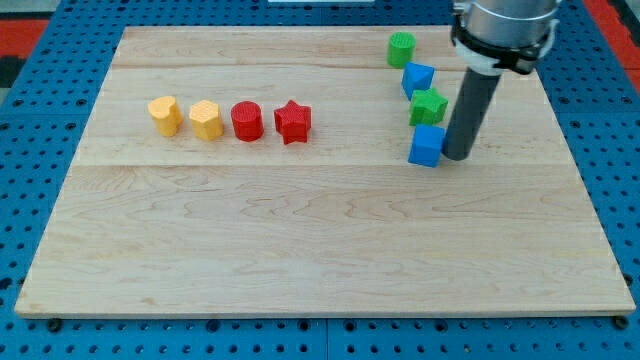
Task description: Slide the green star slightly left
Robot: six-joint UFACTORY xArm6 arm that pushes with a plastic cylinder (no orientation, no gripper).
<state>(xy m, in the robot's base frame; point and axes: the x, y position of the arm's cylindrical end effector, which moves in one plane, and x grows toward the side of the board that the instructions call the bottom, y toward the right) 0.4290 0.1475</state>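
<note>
The green star (428,106) lies at the board's upper right, in a column of blocks. Above it is a blue block (417,78), and above that a green cylinder (401,48). Below the star is a blue cube (427,146). My rod comes down from the view's top right. My tip (458,156) rests on the board just right of the blue cube, lower right of the green star. It looks close to the cube; I cannot tell if it touches.
A row at the board's left holds a yellow block (165,115), a yellow hexagon-like block (205,120), a red cylinder (247,121) and a red star (293,122). The wooden board (300,250) sits on a blue pegboard.
</note>
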